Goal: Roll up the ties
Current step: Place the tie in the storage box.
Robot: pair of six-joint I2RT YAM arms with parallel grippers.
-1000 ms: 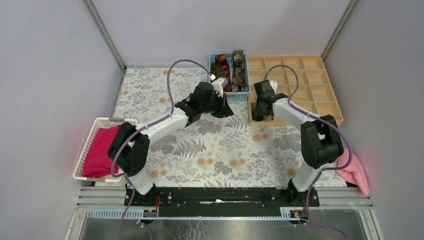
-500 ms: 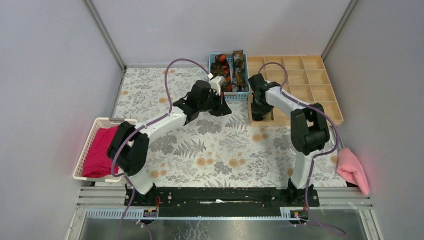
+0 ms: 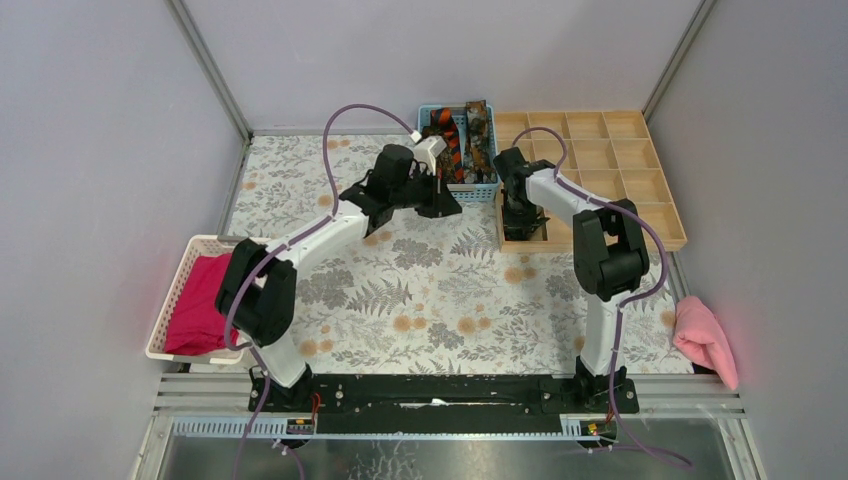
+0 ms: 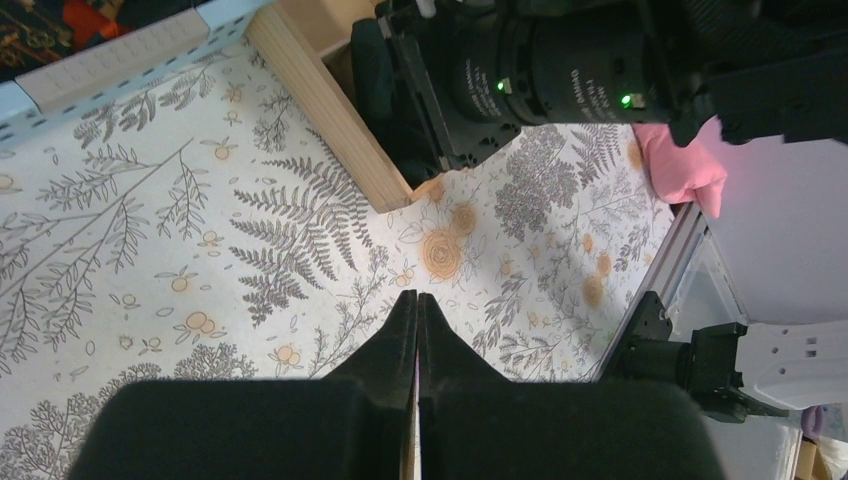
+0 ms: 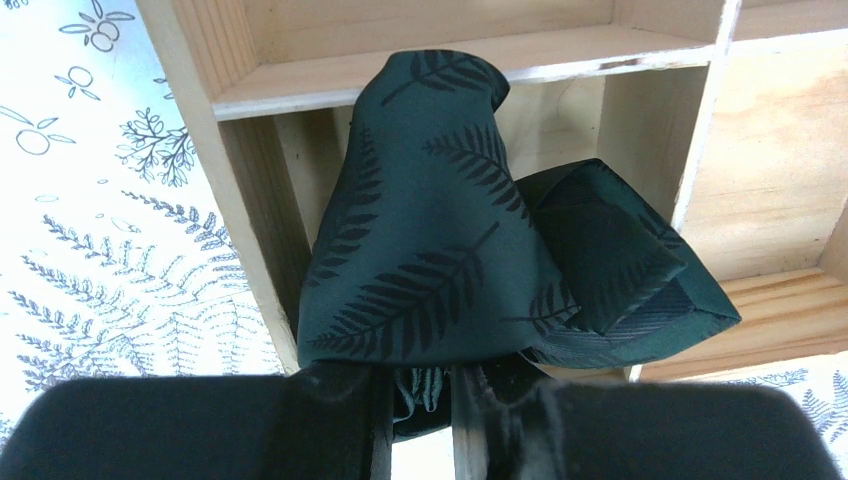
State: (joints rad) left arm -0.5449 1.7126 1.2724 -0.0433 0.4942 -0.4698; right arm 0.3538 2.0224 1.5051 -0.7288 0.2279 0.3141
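Gray walls stand around a table [image 3: 420,300] with a cloth of leaves and flowers on it. Close to the arm bases, a white basket [image 3: 172,300] on the left holds a magenta cloth [image 3: 200,300], and a pink cloth [image 3: 705,340] lies at the right edge. Farther in, the left tool [image 4: 417,300] hangs over the table, just beside the blue basket [image 3: 480,193]. Its two fingers are pressed together with nothing between them. The right tool [image 5: 420,385] is closed on a dark green tie [image 5: 450,250] with a leaf pattern. It pinches the tie at the bottom of the bundle. The tie is bunched up in a loose roll, and one fold sticks out to the side. It sits over the near left cell of the wooden box [image 3: 665,240]. I cannot tell if it touches the floor of the cell. At the far end, the blue basket holds more ties, one with orange and black stripes [image 3: 455,140] and a spotty brown one [image 3: 478,135]. I think the step now is putting the rolled green tie away in the box. Next, the right tool needs to go down into the cell, let go, and lift out gently so the roll does not come undone. Then another tie can be taken from the blue basket. The right wrist view shows the green tie and the pinch on it, but from the top the arm hides them. Only the top view shows the waiting ties well.
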